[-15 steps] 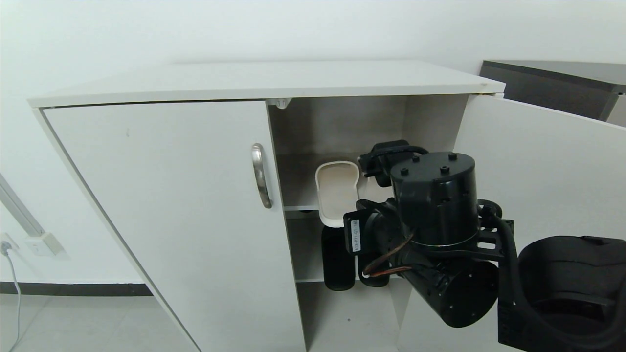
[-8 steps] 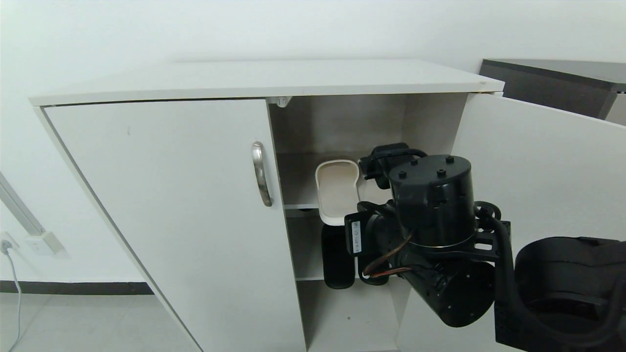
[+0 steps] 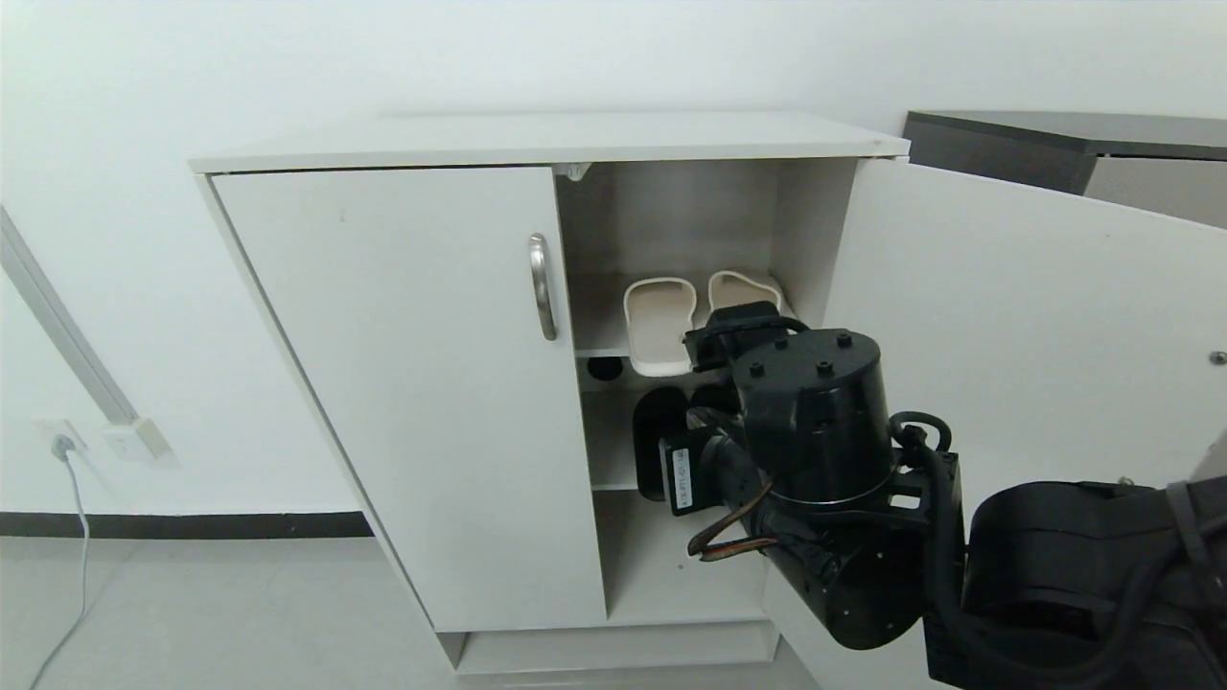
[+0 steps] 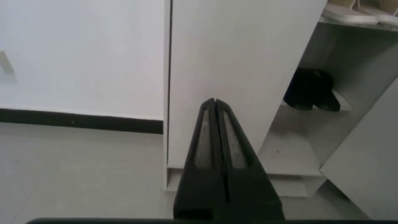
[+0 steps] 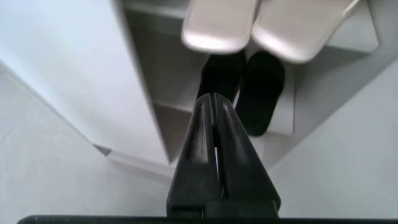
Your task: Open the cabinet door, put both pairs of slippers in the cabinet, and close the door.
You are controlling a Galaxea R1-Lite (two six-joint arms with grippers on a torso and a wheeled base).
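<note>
the white slippers (image 3: 659, 326) lie side by side on the upper shelf (image 3: 599, 331) of the cabinet (image 3: 546, 139), soles down. their long axes run front to back, and their near ends stick out past the shelf's front edge. the right wrist view shows those overhanging ends from above. the black slippers (image 3: 657, 441) lie the same way on the middle shelf (image 3: 613, 474) just below, also side by side and also past the edge.

the right door (image 3: 1016, 326) stands swung wide open. the left door (image 3: 412, 383) is closed, its metal handle (image 3: 543, 286) upright near the inner edge.

the right arm (image 3: 815, 450) hangs in front of the open half, apart from both pairs. the right end effector (image 5: 215, 102) has its fingers together on nothing and points toward the black pair. the left end effector (image 4: 213, 106) is also pressed together and empty, and it points at the foot of the closed door above the floor (image 4: 74, 168).

since the earlier frames the whole head view has shifted: the cabinet looks farther off and its base now shows, which is the camera's doing. against the cabinet, the right arm sits lower and farther out, so the second white slipper that it hid is now uncovered.
</note>
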